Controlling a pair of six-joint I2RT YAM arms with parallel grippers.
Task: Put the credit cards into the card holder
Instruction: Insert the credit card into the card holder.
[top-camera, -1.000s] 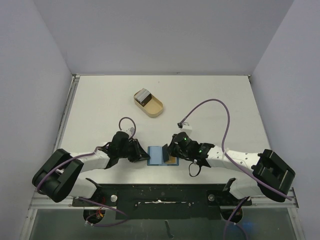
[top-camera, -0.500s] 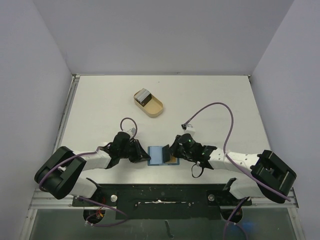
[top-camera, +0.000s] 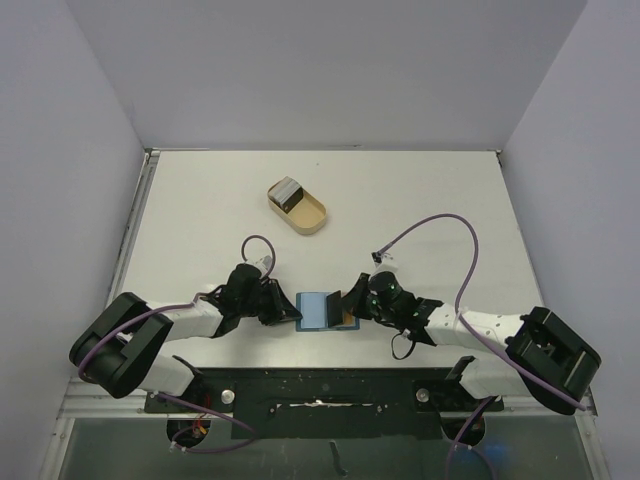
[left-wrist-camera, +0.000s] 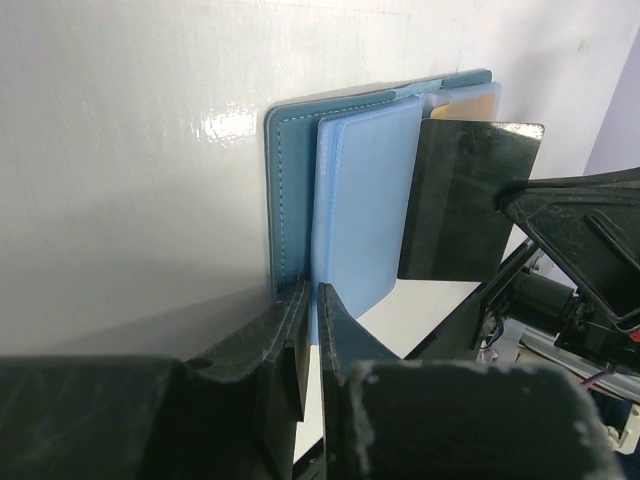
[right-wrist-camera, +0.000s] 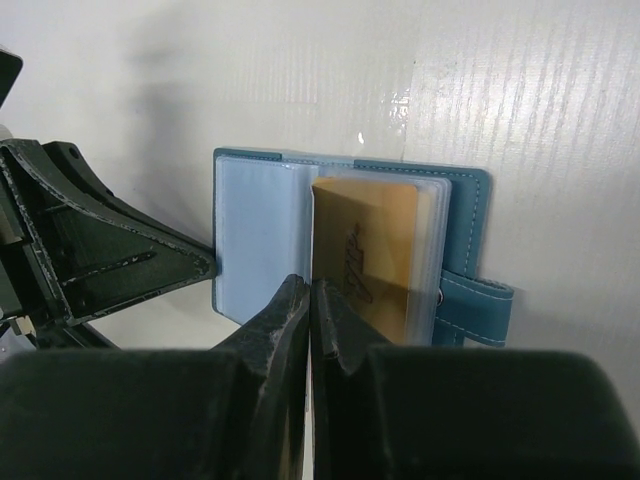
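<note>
Teal card holder (top-camera: 315, 310) nipped by L claw (left-wrist-camera: 308, 297); R claw (right-wrist-camera: 309, 287) clamps dark card (left-wrist-camera: 465, 200) above.

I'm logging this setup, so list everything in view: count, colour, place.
table: one, white, under everything
card holder: one, teal-blue, open at the near edge between the arms
tan-orange card: one, in the holder's right half
dark card: one, upright over the holder
tray: one, tan, far centre
card stack: one, grey and white, in the tray's far-left end
cables: several, purple, along both arms
left fingers: black, shut on the card holder's left half
right fingers: black, shut on the dark card
</note>
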